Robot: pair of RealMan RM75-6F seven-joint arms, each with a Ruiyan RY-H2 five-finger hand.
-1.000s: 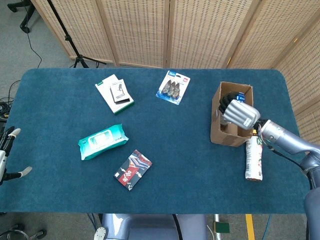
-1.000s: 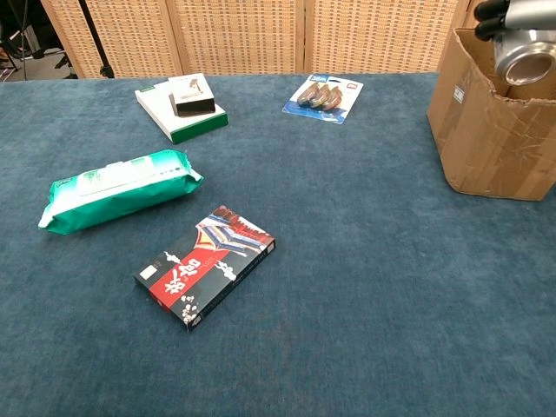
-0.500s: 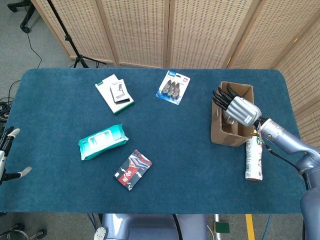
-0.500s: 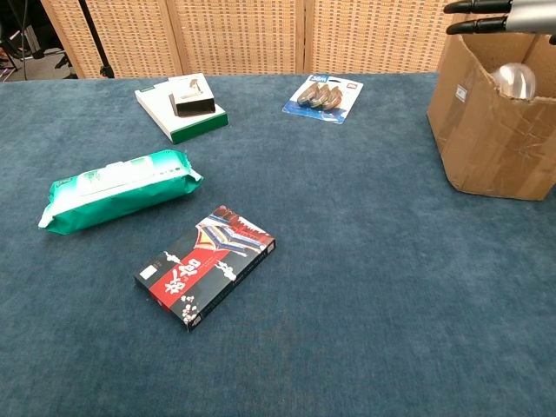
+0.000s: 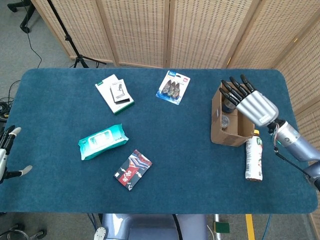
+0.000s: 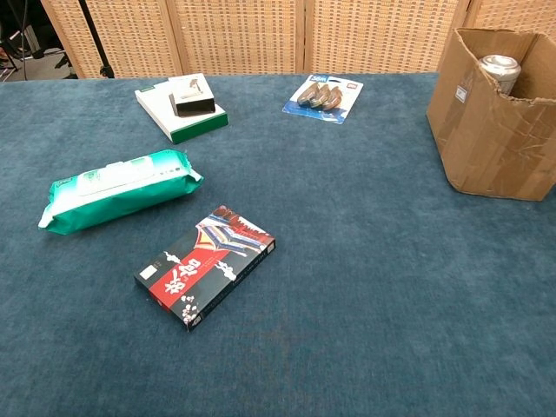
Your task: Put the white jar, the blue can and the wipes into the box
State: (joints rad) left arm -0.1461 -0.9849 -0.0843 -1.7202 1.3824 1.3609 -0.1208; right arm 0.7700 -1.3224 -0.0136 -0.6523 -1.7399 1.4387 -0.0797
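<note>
The cardboard box [image 5: 218, 131] [image 6: 486, 139] stands at the table's right side. The blue can stands inside it, its silver top [image 5: 225, 121] [image 6: 499, 64] showing. My right hand [image 5: 252, 103] hovers above the box's far right side, fingers straight and spread, holding nothing. The white jar [image 5: 254, 160] lies on its side just right of the box. The green wipes pack [image 5: 102, 141] [image 6: 117, 189] lies on the left half of the table. My left hand [image 5: 7, 152] hangs at the left edge, fingers apart and empty.
A black and red flat box [image 5: 132, 170] [image 6: 205, 265] lies near the front. A white and green box with a small white box with black sides on it [image 5: 115, 93] [image 6: 182, 106] and a blister pack [image 5: 173, 87] [image 6: 323, 96] lie at the back. Wicker screens stand behind the table.
My right hand let the blue can go inside the box, opened its fingers and rose back to the right. The can now stands in the box. The left hand stayed put.
</note>
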